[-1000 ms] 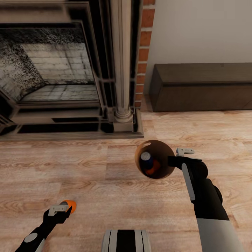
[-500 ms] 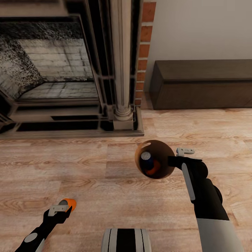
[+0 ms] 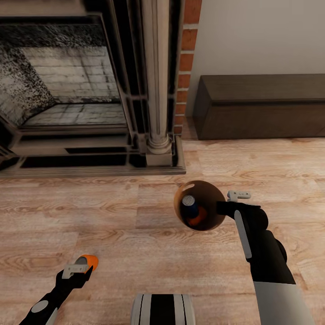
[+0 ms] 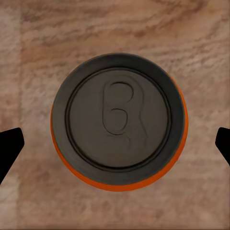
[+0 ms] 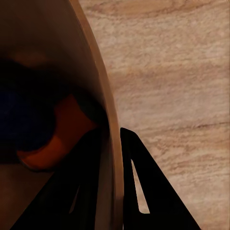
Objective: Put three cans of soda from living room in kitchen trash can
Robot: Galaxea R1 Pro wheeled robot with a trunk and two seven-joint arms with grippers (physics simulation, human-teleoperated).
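Brown-lined bin (image 3: 201,205) with blue and orange cans, pinched by right fingers (image 3: 224,204); left fingers (image 3: 83,269) around orange can (image 3: 88,261).

Black arms (image 3: 259,246) with pale grey panels, light grey jaw brackets, perhaps a striped base (image 3: 162,309).

Pale wood plank floor (image 3: 135,234) beneath both grippers; dark fireplace (image 3: 81,99) with stone column (image 3: 158,90) ahead of them; brick edge (image 3: 186,67); dark low cabinet (image 3: 262,108) beyond the right gripper.
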